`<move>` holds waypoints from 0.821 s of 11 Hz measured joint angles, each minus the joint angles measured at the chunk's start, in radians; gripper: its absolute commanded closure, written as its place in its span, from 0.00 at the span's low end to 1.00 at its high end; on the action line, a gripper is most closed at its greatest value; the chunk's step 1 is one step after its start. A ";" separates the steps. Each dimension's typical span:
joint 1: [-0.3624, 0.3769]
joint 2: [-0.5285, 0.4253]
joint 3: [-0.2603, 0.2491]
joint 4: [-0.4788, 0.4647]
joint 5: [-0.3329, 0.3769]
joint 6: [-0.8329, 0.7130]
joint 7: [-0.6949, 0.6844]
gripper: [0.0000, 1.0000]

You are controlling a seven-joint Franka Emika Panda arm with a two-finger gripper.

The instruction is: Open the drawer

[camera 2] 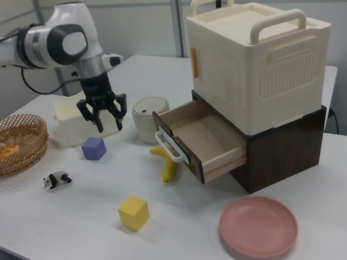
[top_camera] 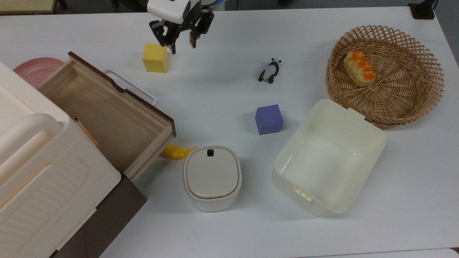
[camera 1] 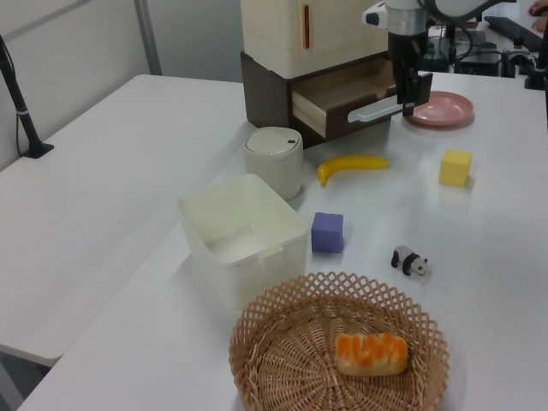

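Observation:
The drawer point(top_camera: 104, 114) is pulled well out of the dark brown cabinet, showing a bare plywood bottom. Its dark front panel carries a white loop handle point(top_camera: 131, 87). The drawer point(camera 2: 203, 138) and its handle point(camera 2: 168, 146) are also seen in the right view, and the drawer point(camera 1: 342, 90) in the left view. My gripper point(top_camera: 182, 43) hangs open and holds nothing. It is above the table past the yellow cube, well away from the handle towards the top view's upper right. The gripper point(camera 2: 108, 122) hovers over the table in the right view and the gripper point(camera 1: 408, 101) overlaps the drawer front in the left view.
A cream lidded box point(top_camera: 39, 168) sits on the cabinet. Near the drawer are a yellow cube point(top_camera: 155, 58), a banana point(top_camera: 177, 151), a lidded canister point(top_camera: 212, 177) and a pink plate point(top_camera: 36, 68). Further right are a panda point(top_camera: 269, 71), purple cube point(top_camera: 269, 119), cream bin point(top_camera: 333, 150) and basket point(top_camera: 412, 89) with bread point(top_camera: 359, 68).

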 measured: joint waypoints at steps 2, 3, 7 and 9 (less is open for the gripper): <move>-0.041 -0.001 0.070 0.047 0.000 -0.100 0.216 0.00; -0.071 -0.002 0.102 0.059 0.000 -0.123 0.282 0.00; -0.183 -0.003 0.132 0.094 0.000 -0.128 0.325 0.00; -0.209 -0.003 0.135 0.105 0.000 -0.128 0.325 0.00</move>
